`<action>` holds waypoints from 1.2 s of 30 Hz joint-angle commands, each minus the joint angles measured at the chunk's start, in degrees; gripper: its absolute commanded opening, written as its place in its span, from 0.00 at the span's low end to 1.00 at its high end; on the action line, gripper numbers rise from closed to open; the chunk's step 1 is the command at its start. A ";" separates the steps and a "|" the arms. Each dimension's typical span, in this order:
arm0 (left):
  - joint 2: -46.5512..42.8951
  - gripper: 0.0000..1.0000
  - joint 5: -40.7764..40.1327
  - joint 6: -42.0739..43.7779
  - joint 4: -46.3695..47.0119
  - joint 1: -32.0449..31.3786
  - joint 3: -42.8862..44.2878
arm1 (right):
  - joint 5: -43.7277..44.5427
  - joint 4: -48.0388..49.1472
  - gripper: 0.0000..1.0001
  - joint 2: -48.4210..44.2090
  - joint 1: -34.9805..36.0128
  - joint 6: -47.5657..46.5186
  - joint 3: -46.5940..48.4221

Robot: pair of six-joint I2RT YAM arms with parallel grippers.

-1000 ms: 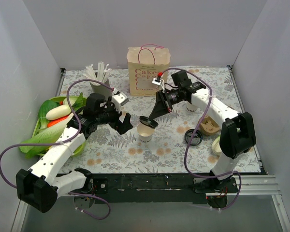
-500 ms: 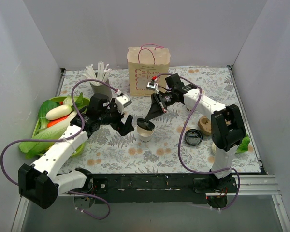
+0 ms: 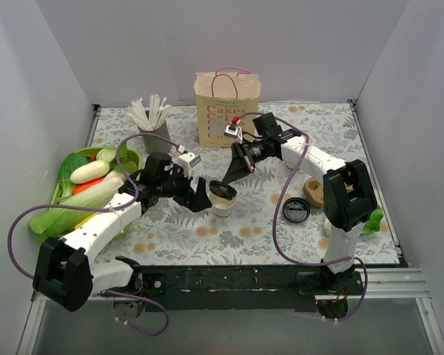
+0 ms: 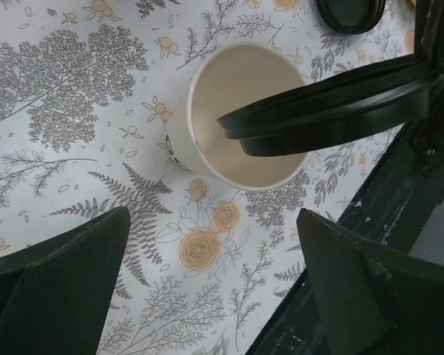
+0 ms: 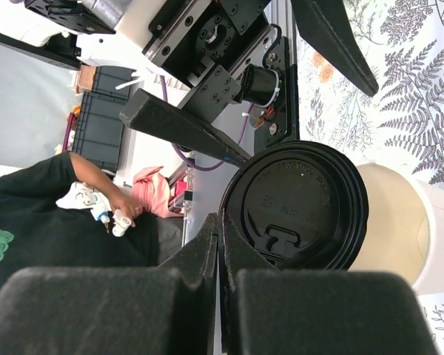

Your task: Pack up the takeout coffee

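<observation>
The takeout coffee cup (image 3: 222, 204) stands open at the table's middle; it is white with dark side print. My right gripper (image 3: 226, 182) is shut on the rim of its round black lid (image 3: 223, 191) and holds it tilted over the cup's mouth, covering part of it. The right wrist view shows the lid (image 5: 296, 203), the cup (image 5: 399, 222) and my right gripper (image 5: 220, 244). My left gripper (image 3: 202, 198) is open and empty, just left of the cup. In the left wrist view the cup (image 4: 240, 111) lies ahead of the open gripper (image 4: 214, 281), under the lid (image 4: 333, 111).
A paper bag (image 3: 227, 107) stands at the back centre. A separate flat black lid (image 3: 296, 211) and a brown cardboard cup carrier lie to the right. A grey holder with white sticks (image 3: 154, 126) and a green vegetable tray (image 3: 66, 194) are at the left.
My left gripper has moved right, close to the cup's left side. My right gripper moved left and brought the lid lower over the cup, then held almost still.
</observation>
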 commanded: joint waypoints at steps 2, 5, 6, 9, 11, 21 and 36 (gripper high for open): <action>-0.14 0.98 4.60 -7.53 6.68 -0.24 -2.16 | -0.10 0.47 0.01 -2.01 -0.01 -0.41 -1.24; 0.30 0.98 5.23 -10.43 9.32 -0.24 -3.22 | -0.10 0.12 0.01 -2.28 -0.01 -0.94 -1.42; 0.65 0.98 5.14 -11.83 10.28 -0.33 -3.74 | -0.10 -0.23 0.01 -2.28 -0.10 -1.11 -1.33; 1.44 0.98 4.78 -13.51 11.60 -0.24 -4.36 | 0.17 -0.76 0.01 -2.02 -0.36 -1.64 -0.81; 1.97 0.98 4.61 -14.74 12.22 -0.24 -4.62 | 0.34 -0.85 0.01 -1.75 -0.45 -1.73 -0.54; 4.70 0.98 2.41 -17.91 16.26 0.03 -6.12 | 1.48 -2.52 0.01 -1.75 -1.33 -3.40 0.07; 5.14 0.97 2.06 -17.12 17.85 0.11 -8.76 | 2.89 -3.40 0.01 -0.43 -1.77 -4.45 1.13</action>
